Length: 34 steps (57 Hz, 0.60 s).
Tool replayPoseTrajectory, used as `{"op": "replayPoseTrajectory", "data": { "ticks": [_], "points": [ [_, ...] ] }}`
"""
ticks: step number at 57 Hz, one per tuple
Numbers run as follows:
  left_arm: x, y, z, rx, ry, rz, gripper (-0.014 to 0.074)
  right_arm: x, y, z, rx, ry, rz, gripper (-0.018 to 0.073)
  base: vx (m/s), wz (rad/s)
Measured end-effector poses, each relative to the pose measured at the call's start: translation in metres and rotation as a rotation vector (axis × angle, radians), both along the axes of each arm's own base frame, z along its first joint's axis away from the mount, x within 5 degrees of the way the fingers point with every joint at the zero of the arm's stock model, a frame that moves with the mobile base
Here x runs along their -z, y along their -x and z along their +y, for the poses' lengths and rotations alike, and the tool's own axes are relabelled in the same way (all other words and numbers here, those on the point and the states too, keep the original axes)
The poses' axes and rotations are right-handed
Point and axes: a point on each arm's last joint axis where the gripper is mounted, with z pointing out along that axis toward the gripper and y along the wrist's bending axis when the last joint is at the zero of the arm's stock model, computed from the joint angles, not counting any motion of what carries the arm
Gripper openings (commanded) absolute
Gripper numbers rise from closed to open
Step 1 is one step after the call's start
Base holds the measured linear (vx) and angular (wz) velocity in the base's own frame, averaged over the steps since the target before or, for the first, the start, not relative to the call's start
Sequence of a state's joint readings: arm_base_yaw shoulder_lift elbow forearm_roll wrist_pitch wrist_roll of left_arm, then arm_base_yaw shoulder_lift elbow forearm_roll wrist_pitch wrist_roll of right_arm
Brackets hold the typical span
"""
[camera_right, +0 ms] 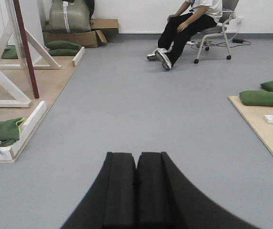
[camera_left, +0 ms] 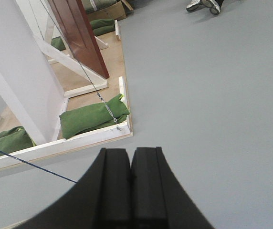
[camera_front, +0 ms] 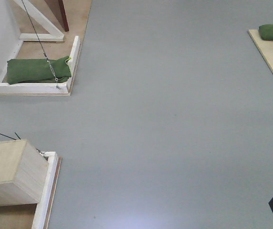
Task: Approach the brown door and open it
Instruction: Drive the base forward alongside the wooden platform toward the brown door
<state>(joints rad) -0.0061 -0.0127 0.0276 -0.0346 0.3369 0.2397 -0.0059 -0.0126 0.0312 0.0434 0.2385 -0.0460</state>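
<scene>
The brown door (camera_left: 79, 33) stands in a white frame on a plywood base at the upper left of the left wrist view. Its bottom edge shows in the front view (camera_front: 60, 14), and it is a thin brown edge in the right wrist view (camera_right: 26, 47). My left gripper (camera_left: 131, 152) is shut and empty over grey floor, well short of the door. My right gripper (camera_right: 136, 155) is shut and empty over open grey floor. The door's handle is not in view.
A green sandbag (camera_front: 38, 70) and a steel cable (camera_left: 105, 106) sit on the white-edged base (camera_front: 73, 59). A plywood box (camera_front: 10, 171) is at near left. A plywood platform with sandbags (camera_right: 263, 98) is on the right. A seated person (camera_right: 186, 24) is far ahead.
</scene>
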Motion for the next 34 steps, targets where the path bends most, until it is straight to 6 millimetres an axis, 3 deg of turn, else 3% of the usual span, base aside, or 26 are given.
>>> {"op": "replayPoseTrajectory", "data": {
  "ticks": [34],
  "points": [
    [0.0000,0.0000,0.0000,0.000,0.000,0.000,-0.0006,0.0000,0.0000,0.0000,0.000,0.000,0.000,0.0000,0.15,0.00]
  ]
}}
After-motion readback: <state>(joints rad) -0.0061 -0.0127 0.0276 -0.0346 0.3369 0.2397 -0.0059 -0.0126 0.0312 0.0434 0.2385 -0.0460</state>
